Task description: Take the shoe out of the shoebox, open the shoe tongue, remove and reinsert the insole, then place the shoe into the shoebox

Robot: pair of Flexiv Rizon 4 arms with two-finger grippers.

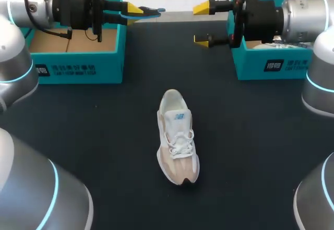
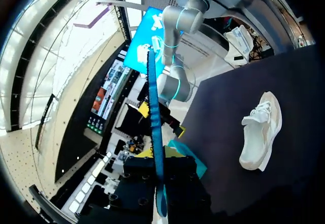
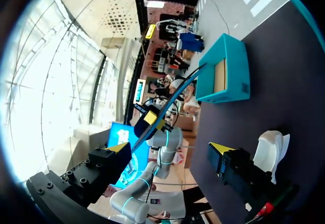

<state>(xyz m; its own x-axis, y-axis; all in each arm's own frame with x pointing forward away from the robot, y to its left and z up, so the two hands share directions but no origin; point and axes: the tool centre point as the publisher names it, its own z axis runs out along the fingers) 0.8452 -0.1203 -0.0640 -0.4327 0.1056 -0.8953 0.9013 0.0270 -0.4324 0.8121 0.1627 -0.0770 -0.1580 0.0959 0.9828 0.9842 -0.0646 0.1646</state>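
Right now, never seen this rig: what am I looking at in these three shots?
Two silver robot arms, left and right, sit at a dark table. The wide picture looks down from above and behind them. The two round ones come from a camera on each wrist. A white and beige lace-up sneaker lies alone mid-table, outside both teal cardboard shoeboxes, one at the left, one at the right. The left jaws are shut on a thin blue insole. The right jaws stand open, holding nothing.
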